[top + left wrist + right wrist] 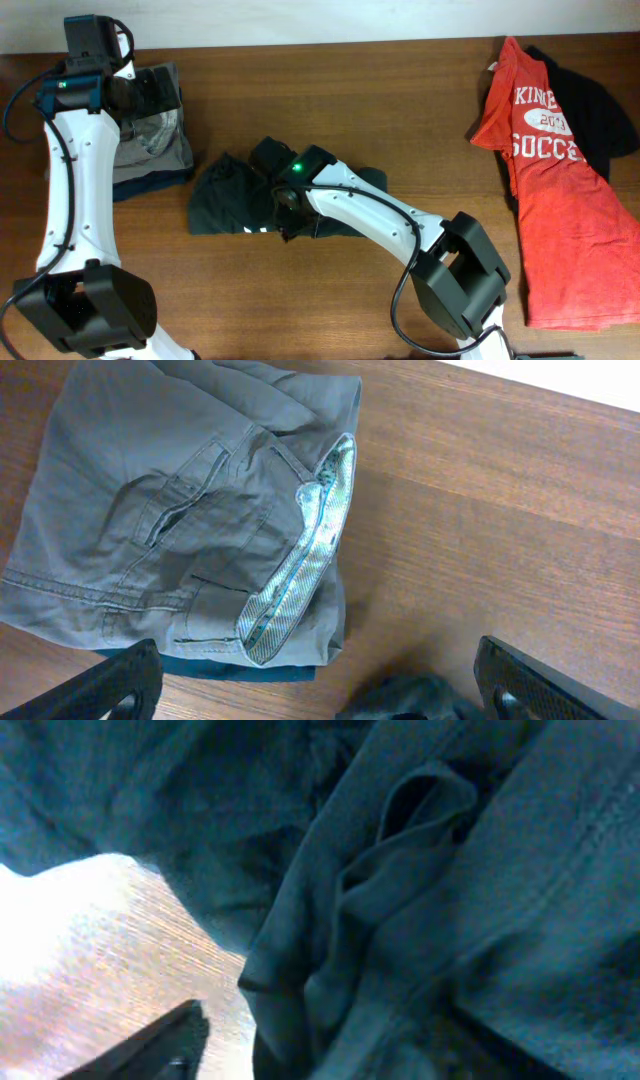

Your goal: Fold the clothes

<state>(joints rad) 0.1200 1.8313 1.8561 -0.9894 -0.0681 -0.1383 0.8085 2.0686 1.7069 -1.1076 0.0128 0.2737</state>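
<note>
Plain brown wood table [330, 110], grain running lengthwise, lit pretty evenly. Past the table's far edge there's a pale strip [300, 18]; can't tell if it's wall or floor.

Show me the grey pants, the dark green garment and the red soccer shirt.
grey pants [175, 510], left wrist view, pocket.
dark green garment [222, 195], overhead view, left half.
red soccer shirt [565, 235], overhead view, below lettering.

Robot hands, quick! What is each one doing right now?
Left gripper: open, holding nothing, above the grey trousers.
Right gripper: pressed into the dark green garment; open or shut cannot be told.
</note>
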